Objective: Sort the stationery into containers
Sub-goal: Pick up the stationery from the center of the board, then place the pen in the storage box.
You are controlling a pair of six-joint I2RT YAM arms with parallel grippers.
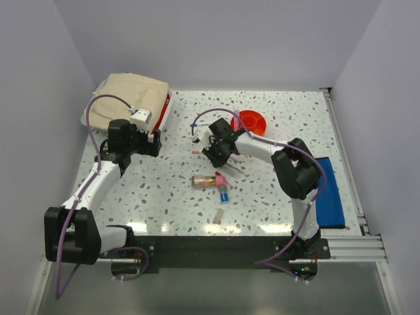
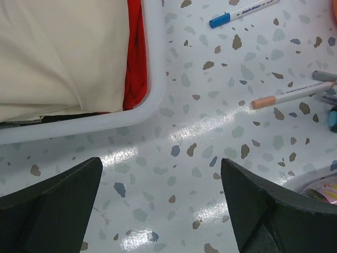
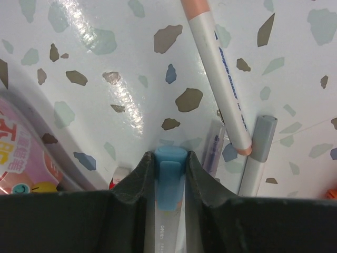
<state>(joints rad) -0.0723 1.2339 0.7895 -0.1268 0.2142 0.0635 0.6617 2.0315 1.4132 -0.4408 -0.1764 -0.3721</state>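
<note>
Right gripper (image 3: pixel 169 176) is clenched on a blue-capped pen (image 3: pixel 169 158), one finger on each side of the cap, low over the desk (image 1: pixel 164 203) near its middle. Just beside that pen lie a peach-tipped pen (image 3: pixel 218 79) and a grey-capped pen (image 3: pixel 258 153), touching each other at the near end. A clear tube (image 1: pixel 205 180) with colourful contents lies flat toward the arm bases, with a pink lid (image 1: pixel 220 177) at its end and a blue marker (image 1: pixel 224 195) just beyond. The orange tub (image 1: pixel 249 121) stands behind the right gripper, close by.

Left gripper (image 2: pixel 160 168) is released, jaws wide, nothing between them, hovering over bare desk beside the white tray (image 2: pixel 152 79) that holds the beige cloth (image 2: pixel 63 52). A blue mat (image 1: pixel 328 193) lies at the right edge.
</note>
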